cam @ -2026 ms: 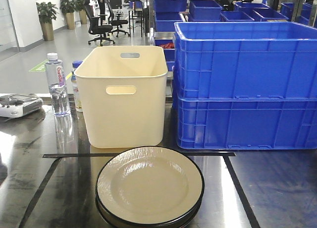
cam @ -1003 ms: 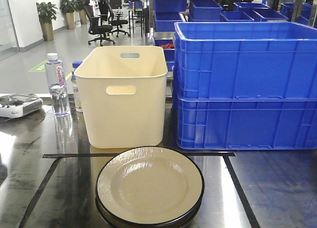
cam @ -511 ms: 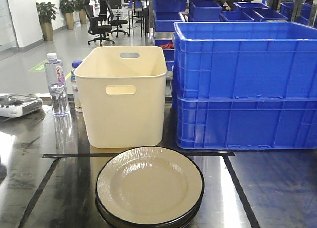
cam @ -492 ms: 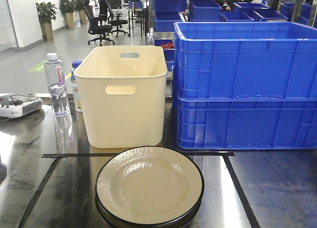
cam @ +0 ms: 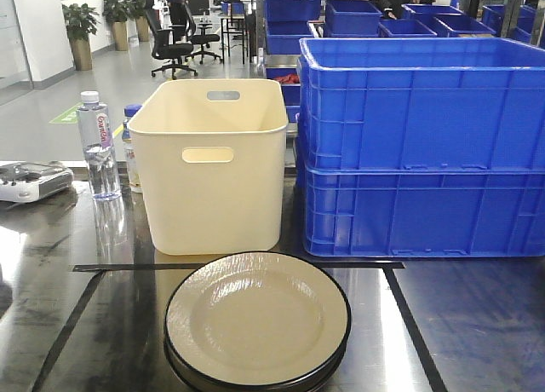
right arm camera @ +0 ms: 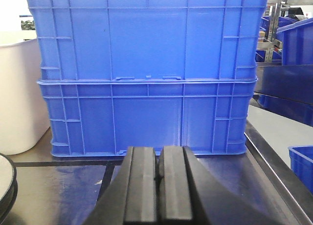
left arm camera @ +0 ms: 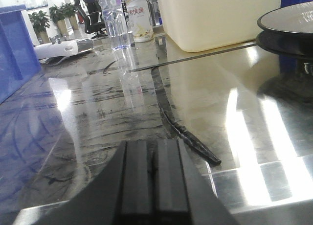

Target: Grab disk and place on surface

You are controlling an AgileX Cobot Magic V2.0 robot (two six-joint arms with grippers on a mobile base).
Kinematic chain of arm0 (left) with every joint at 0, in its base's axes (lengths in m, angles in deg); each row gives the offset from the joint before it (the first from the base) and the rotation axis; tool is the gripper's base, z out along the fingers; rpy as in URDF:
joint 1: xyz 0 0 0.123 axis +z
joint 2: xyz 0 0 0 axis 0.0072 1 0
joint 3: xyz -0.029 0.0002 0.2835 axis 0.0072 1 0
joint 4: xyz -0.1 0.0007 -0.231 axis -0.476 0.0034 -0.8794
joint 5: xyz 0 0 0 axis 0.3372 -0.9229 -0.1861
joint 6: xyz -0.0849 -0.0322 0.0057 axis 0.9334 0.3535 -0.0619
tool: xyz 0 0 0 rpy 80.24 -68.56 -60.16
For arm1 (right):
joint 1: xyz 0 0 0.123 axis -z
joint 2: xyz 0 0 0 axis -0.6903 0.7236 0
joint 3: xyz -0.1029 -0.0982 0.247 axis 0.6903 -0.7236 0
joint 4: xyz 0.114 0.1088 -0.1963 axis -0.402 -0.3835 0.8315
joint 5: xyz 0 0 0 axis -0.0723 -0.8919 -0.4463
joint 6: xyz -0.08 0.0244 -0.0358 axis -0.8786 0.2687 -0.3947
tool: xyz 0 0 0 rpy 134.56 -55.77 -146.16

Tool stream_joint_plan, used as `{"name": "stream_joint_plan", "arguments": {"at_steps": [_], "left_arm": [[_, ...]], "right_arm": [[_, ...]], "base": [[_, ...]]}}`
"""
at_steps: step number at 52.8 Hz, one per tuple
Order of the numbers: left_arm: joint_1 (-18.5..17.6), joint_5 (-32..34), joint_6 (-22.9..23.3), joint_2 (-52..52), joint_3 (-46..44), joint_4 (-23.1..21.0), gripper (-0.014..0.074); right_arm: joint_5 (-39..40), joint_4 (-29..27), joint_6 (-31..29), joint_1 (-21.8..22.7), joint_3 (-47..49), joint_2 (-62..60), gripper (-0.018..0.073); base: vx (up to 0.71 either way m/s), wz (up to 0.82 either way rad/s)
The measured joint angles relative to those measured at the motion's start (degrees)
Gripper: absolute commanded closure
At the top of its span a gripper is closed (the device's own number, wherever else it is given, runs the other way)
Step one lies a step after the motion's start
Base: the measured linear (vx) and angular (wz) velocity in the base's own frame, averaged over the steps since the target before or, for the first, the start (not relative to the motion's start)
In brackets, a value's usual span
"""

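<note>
front: high, faces bins | wrists: low, near tabletop | shared: plate stack

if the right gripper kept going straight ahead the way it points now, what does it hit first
Most likely the upper blue crate of the stack: the shut right gripper points squarely at its front wall, with only bare tabletop between. How far off is unclear.
</note>
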Motion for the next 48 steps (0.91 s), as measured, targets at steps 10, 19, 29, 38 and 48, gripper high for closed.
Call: {"name": "stream_joint_plan", "arguments": {"at_steps": [10, 19, 29, 38, 48], "left_arm": [[0.0, 0.0, 0.1, 0.0, 0.0, 0.0, 0.0598], [0.0, 0.0, 0.1, 0.0, 0.0, 0.0, 0.0598], [0.0, 0.0, 0.1, 0.0, 0.0, 0.0, 0.0598], [0.0, 0.0, 0.1, 0.0, 0.0, 0.1, 0.0598], [0.0, 0.0, 0.1, 0.0, 0.0, 0.1, 0.0598]], "right_arm": [[0.0, 0.0, 0.0, 0.0, 0.0, 0.0, 0.0566], [0.0, 0.0, 0.0, 0.0, 0.0, 0.0, 0.0566], [0.0, 0.0, 0.0, 0.0, 0.0, 0.0, 0.0566], [-1.8, -1.8, 2.9, 0.0, 0.0, 0.0, 0.0566], [-12.3, 13.9, 17.3, 0.0, 0.0, 0.0, 0.0566]], "base": [[0.00, 0.00], [0.00, 0.00], [0.00, 0.00], [0.00, 0.00], [0.00, 0.00]]}}
